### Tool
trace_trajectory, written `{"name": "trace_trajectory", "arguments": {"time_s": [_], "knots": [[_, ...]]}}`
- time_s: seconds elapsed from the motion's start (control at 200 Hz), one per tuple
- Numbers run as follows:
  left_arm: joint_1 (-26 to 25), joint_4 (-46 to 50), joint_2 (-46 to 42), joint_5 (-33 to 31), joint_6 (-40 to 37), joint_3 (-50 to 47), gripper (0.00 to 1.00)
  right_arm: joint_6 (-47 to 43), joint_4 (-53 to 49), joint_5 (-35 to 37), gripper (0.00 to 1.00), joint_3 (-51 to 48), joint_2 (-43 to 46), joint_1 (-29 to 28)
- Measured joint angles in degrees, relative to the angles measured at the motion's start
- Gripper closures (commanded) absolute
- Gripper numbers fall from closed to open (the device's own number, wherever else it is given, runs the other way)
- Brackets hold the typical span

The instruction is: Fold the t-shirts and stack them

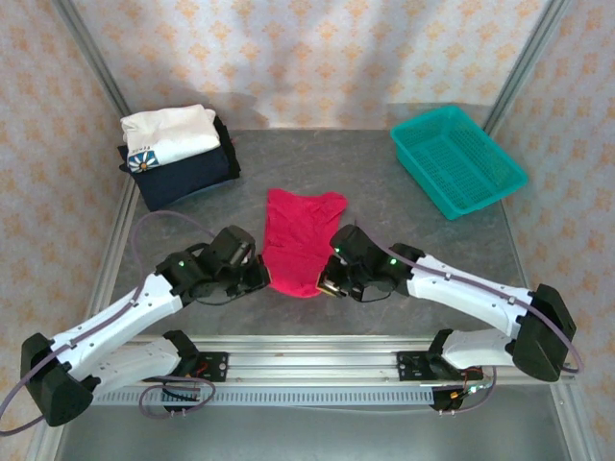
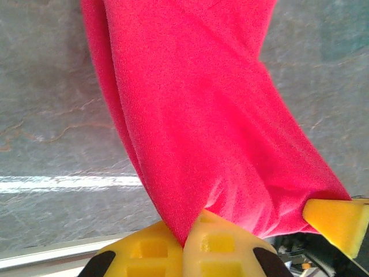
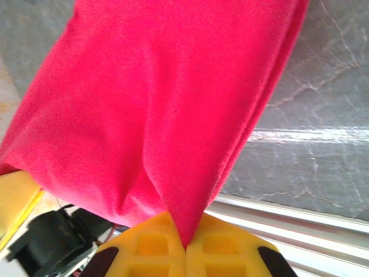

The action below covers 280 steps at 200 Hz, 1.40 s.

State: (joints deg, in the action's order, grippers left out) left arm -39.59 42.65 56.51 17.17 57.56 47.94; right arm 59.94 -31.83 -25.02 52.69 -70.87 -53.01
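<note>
From above, the red t-shirt lies mid-desk, its near edge pinched on either side by the left fingers and right fingers. A white t-shirt sits on a navy t-shirt far left, and a teal basket stands far right. At the left wrist, yellow pads clamp a red fold, the cloth hiding much grey desk. At the right wrist, the same tight clamp, with a metal rail alongside.
</note>
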Motion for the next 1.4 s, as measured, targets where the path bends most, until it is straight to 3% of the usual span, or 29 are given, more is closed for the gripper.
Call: {"name": "trace_trajectory", "arguments": {"time_s": [0.295, 0.54, 0.866, 1.401], "knots": [[10.9, 0.5, 9.8, 3.7, -3.5, 9.9, 1.0, -5.4, -4.7, -0.3, 1.0, 9.6, -5.2, 8.2], [16.4, 0.5, 19.9, 7.8, -8.2, 19.7, 1.0, -11.7, -8.3, -2.4, 1.0, 18.7, -12.2, 15.4], [20.1, 0.4, 31.4, 11.3, -12.5, 29.1, 1.0, -17.3, -10.4, -6.3, 1.0, 24.6, -20.3, 22.3], [23.8, 1.1, 50.9, 13.4, -16.9, 42.1, 1.0, -21.1, -10.2, -11.1, 1.0, 31.7, -35.2, 28.3]]}}
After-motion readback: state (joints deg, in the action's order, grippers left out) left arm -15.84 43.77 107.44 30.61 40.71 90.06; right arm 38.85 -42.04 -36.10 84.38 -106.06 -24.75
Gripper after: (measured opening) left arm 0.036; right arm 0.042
